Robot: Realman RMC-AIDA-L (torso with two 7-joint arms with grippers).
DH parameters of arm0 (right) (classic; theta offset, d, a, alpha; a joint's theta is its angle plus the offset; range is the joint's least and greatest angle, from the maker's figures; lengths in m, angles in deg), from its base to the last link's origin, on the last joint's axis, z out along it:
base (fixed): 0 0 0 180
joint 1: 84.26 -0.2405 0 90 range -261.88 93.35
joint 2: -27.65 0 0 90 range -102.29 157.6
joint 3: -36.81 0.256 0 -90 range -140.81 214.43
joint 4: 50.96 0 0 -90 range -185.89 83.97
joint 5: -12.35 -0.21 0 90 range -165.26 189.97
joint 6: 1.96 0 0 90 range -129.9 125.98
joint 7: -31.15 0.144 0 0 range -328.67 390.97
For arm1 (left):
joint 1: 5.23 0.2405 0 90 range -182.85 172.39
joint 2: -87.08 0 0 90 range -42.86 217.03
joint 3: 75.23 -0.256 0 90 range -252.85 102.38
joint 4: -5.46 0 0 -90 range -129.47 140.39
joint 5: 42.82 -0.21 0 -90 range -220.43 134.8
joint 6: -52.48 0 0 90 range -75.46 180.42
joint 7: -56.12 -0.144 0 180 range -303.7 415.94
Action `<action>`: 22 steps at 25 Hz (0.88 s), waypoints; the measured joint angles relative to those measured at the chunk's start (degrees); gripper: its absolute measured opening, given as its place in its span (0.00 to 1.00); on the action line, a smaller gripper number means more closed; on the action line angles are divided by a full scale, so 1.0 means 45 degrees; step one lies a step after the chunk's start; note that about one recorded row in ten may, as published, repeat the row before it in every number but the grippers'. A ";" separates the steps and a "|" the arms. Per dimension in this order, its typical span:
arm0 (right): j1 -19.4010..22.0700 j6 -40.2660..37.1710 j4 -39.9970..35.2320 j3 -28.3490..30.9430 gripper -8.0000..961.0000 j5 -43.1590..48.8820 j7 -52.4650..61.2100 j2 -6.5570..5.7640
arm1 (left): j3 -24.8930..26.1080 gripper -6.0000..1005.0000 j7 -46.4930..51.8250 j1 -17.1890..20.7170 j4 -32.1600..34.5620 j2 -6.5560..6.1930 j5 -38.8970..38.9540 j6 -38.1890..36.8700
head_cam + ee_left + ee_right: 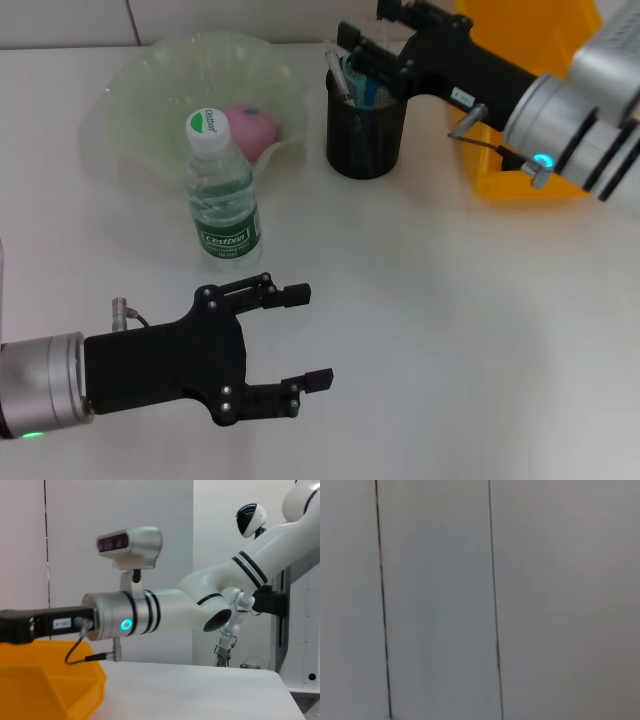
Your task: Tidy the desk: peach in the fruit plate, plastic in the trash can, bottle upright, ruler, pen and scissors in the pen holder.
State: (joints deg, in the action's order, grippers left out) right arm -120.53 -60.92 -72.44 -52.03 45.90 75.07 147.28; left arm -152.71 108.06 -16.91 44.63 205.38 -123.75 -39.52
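Over the pen holder [366, 130]: right gripper [372, 45], fingers' state unclear.
Near table [450, 330] edge: left gripper [308, 337], fingers spread.
Bottle [221, 190]: upright.

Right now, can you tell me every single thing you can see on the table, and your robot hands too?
desk: one, white, under everything.
fruit plate: one, pale green with a wavy rim, far left of the desk.
peach: one, pink, inside the fruit plate.
bottle: one, clear with a green label and white cap, standing upright just in front of the fruit plate.
pen holder: one, black mesh, middle back, with light blue scissors and other thin items sticking out that I cannot tell apart.
trash can: one, yellow, far right, partly behind the right arm.
left gripper: one, black, open, empty, low over the near desk.
right gripper: one, black, above the pen holder.
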 joint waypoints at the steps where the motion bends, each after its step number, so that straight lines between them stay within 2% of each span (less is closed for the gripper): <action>1: 0.0369 -0.0348 -0.0390 0.0024 0.60 0.0008 0.0357 -0.0043 | 0.0035 0.79 0.0000 -0.0001 0.0002 -0.0005 0.0020 -0.0006; 2: 0.0725 -0.0691 -0.0852 0.0030 0.66 0.0039 0.0705 -0.0091 | 0.0035 0.79 0.0000 -0.0001 0.0002 -0.0005 0.0020 -0.0006; 5: 0.2094 -0.1870 -0.2349 0.0085 0.72 0.0199 0.1913 -0.0369 | 0.0158 0.79 -0.0003 -0.0002 0.0006 -0.0013 0.0017 -0.0040; 6: 0.3013 -0.2936 -0.3090 0.0304 0.74 0.0670 0.2639 -0.0687 | 0.0211 0.79 -0.0010 -0.0002 0.0007 -0.0016 0.0013 -0.0062; 7: 0.3013 -0.2936 -0.3090 0.0304 0.76 0.0670 0.2639 -0.0687 | 0.0211 0.79 -0.0010 -0.0002 0.0007 -0.0016 0.0013 -0.0062; 10: 0.4070 -0.4620 -0.3430 0.1607 0.82 0.2220 0.3741 -0.1071 | 0.0271 0.79 -0.0017 0.0016 0.0007 -0.0018 0.0015 -0.0088; 11: 0.4603 -0.6006 -0.3310 0.3176 0.84 0.3912 0.4432 -0.1216 | 0.0284 0.79 -0.0018 0.0015 0.0007 -0.0017 0.0009 -0.0089; 12: 0.4603 -0.6006 -0.3310 0.3176 0.86 0.3912 0.4432 -0.1216 | 0.0301 0.79 -0.0018 0.0022 0.0005 -0.0020 0.0001 -0.0090; 14: 0.5006 -0.7371 -0.3223 0.4858 0.87 0.5937 0.4779 -0.1278 | 0.0306 0.79 -0.0019 0.0042 0.0002 -0.0026 -0.0003 -0.0092; 17: 0.5522 -0.9232 -0.3333 0.7158 0.87 0.9568 0.4782 -0.1246 | 0.0333 0.79 -0.0020 0.0079 0.0001 -0.0051 -0.0008 -0.0096; 18: 0.5694 -1.0018 -0.3445 0.8063 0.87 1.1519 0.4609 -0.1195 | 0.0346 0.79 -0.0020 0.0084 -0.0005 -0.0062 -0.0010 -0.0098; 19: 0.5694 -1.0018 -0.3445 0.8063 0.87 1.1519 0.4609 -0.1195 | 0.0354 0.79 -0.0019 0.0080 -0.0026 -0.0072 -0.0013 -0.0099; 22: 0.5783 -1.0556 -0.3513 0.8536 0.87 1.3670 0.4419 -0.1110 | 0.0362 0.79 0.0007 0.0028 -0.0077 -0.0099 -0.0022 -0.0101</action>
State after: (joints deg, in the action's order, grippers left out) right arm -94.50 -108.42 -88.25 -13.62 107.42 94.95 142.29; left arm -151.08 108.09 -16.78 44.28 204.93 -123.85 -39.98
